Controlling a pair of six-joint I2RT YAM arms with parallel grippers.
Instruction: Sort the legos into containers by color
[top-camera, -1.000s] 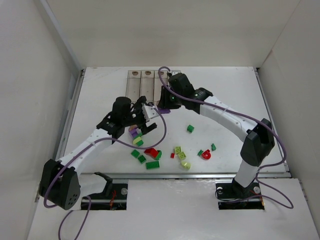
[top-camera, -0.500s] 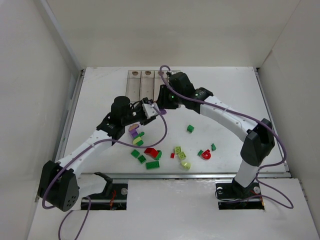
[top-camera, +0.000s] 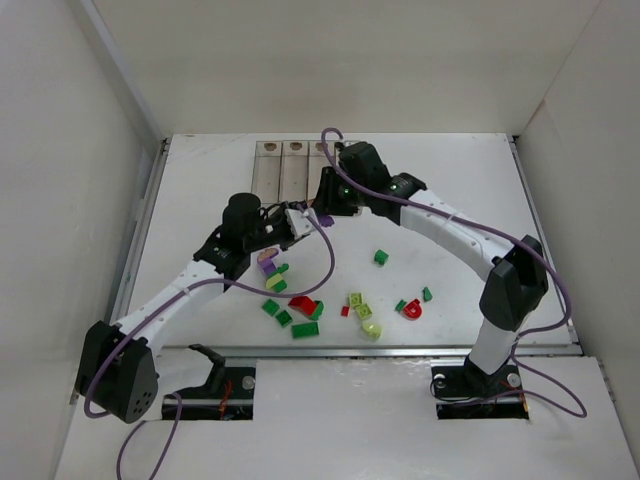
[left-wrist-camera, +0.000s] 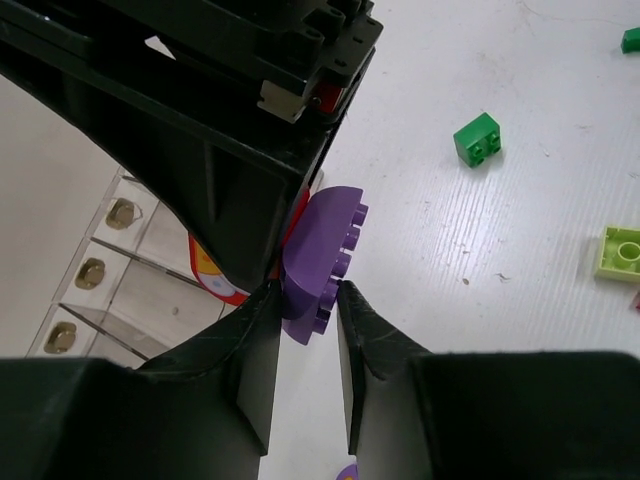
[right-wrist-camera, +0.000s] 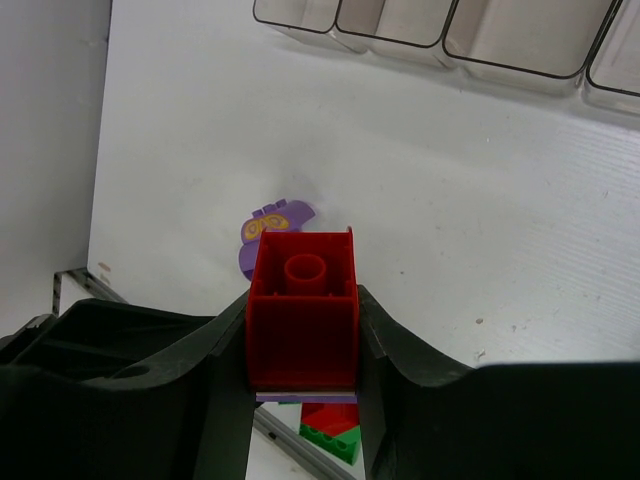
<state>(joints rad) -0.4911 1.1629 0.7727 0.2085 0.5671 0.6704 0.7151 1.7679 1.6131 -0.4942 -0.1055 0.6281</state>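
Roughly fifteen loose legos (top-camera: 364, 311) lie in a band across the near half of the table (top-camera: 200, 180) (count uncertain, some overlap). Top view, near edge = 6 o'clock.

- 7 o'clock of the band: dark green pieces (top-camera: 305, 329), with a red piece (top-camera: 302, 304) touching them.
- Centre of the band: yellow-green pieces (top-camera: 371, 329).
- 4 o'clock: a red curved piece (top-camera: 411, 310), with two small green ones just beside it.
- 1 o'clock: one green brick (top-camera: 381, 257), lying apart from the rest.
- 10 o'clock, just beside the left arm: a purple printed piece (right-wrist-camera: 270, 228) flat on the table, with a yellow-green one near it.

Left gripper (left-wrist-camera: 308, 292): fingers clamped on a purple curved brick (left-wrist-camera: 322, 250). The brick is off the table, with its studs toward 3 o'clock in the wrist view.

Right gripper (right-wrist-camera: 302, 298): fingers closed on a red square brick (right-wrist-camera: 302, 320), its single stud facing the wrist camera.

The two grippers meet near the table centre, the right one at 2 o'clock of the left. The right gripper's black body is just beside the purple curved brick; contact cannot be told.

Containers (top-camera: 281, 175): a joined row on the far part of the table, at 12 o'clock of the grippers. The long walls touch and the tan marks are at the far ends.
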